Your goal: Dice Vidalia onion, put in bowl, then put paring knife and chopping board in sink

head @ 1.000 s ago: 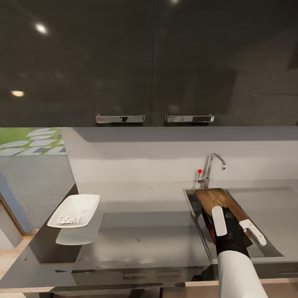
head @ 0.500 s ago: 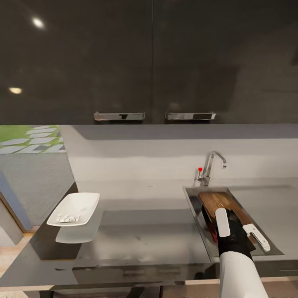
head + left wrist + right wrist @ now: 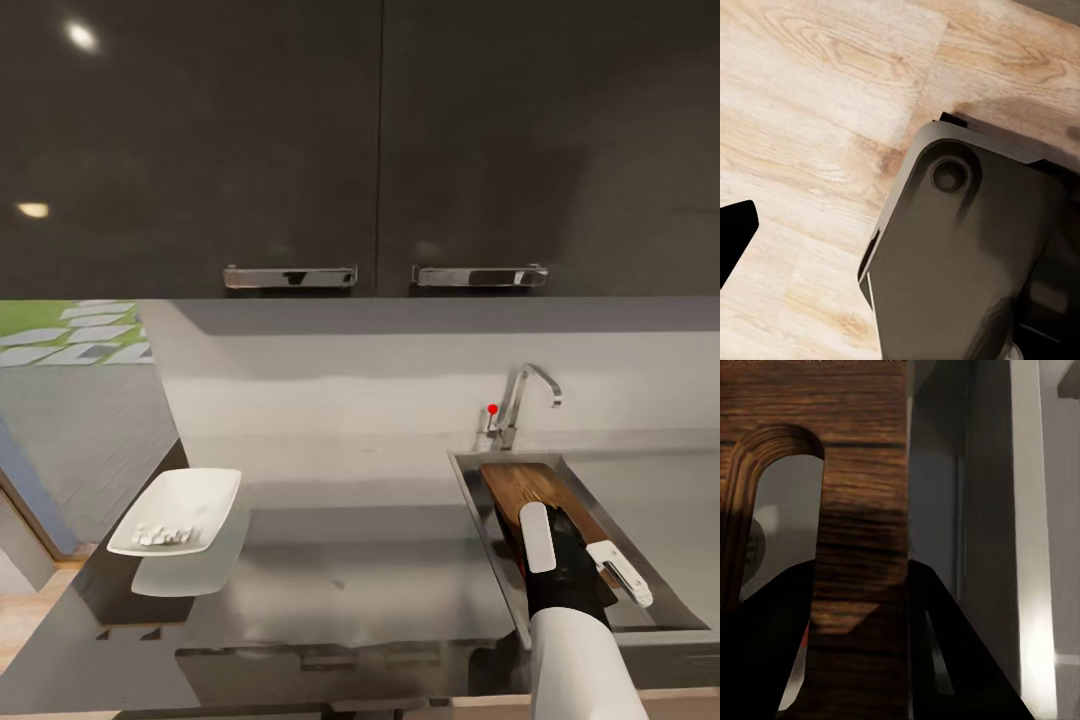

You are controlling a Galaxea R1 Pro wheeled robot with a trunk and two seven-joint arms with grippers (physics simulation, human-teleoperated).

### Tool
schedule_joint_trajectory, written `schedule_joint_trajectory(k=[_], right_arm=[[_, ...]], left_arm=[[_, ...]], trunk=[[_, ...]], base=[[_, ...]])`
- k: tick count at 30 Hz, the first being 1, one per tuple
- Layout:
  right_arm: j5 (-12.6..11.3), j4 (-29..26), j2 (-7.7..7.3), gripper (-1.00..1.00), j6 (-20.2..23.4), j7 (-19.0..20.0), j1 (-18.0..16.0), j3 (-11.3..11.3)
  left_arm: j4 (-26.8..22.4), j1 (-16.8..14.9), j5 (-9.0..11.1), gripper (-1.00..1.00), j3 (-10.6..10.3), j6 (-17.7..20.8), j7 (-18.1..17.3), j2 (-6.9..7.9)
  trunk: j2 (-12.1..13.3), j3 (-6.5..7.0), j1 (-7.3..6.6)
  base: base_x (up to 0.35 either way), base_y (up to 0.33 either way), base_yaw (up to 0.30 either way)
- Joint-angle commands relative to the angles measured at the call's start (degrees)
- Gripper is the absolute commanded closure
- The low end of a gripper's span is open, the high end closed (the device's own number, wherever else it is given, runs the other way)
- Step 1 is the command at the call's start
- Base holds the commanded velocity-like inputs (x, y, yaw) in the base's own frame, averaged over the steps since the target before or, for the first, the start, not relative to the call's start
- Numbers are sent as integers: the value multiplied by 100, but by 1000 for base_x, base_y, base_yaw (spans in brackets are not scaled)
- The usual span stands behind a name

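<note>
The dark brown chopping board (image 3: 525, 487) leans inside the steel sink (image 3: 474, 497), its far end toward the faucet. My right gripper (image 3: 576, 552) is shut on the board's near end. In the right wrist view the board (image 3: 862, 472) shows its handle slot, and the gripper (image 3: 862, 585) has a black finger on each side of the wood. A sliver of red-orange, the paring knife's handle (image 3: 516, 566), shows in the sink beside the gripper; its blade is hidden. The white bowl (image 3: 180, 508) sits far left on the dark countertop (image 3: 350, 560) with diced onion (image 3: 163, 537) inside. My left gripper's finger (image 3: 735, 232) hangs over the floor.
A chrome faucet (image 3: 522, 398) with a red knob stands behind the sink. Dark wall cabinets (image 3: 380, 150) with steel handles hang overhead. In the left wrist view, the robot's grey base (image 3: 967, 262) sits on a light wooden floor (image 3: 810, 90).
The head camera has shifted a little, moving the whole scene. The board and my right gripper have sunk slightly lower into the sink.
</note>
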Motion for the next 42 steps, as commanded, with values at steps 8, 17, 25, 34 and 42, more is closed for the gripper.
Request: schedule_joint_trajectory(k=[8, 17, 25, 34, 42], right_arm=[[8, -10, 4, 100, 58, -14, -7, -20], [14, -10, 4, 100, 59, 13, -7, -23], [14, -10, 4, 100, 55, 18, -7, -19], [14, -10, 4, 100, 51, 29, -8, -19], [14, -10, 4, 100, 51, 37, -5, -19]], left_arm=[[22, -12, 1, -100, 16, -38, -1, 2], [22, -10, 1, -100, 16, -38, -1, 2], [26, -11, 1, -100, 16, -38, -1, 2], [31, -10, 1, -100, 16, -38, -1, 6], [29, -10, 1, -100, 16, -38, -1, 11]], trunk=[[-14, -25, 4], [-14, -96, 4], [-14, -168, 4], [-14, -249, 4], [-14, -321, 4]], base=[[4, 2, 0], [0, 0, 0], [0, 0, 0], [0, 0, 0], [0, 0, 0]])
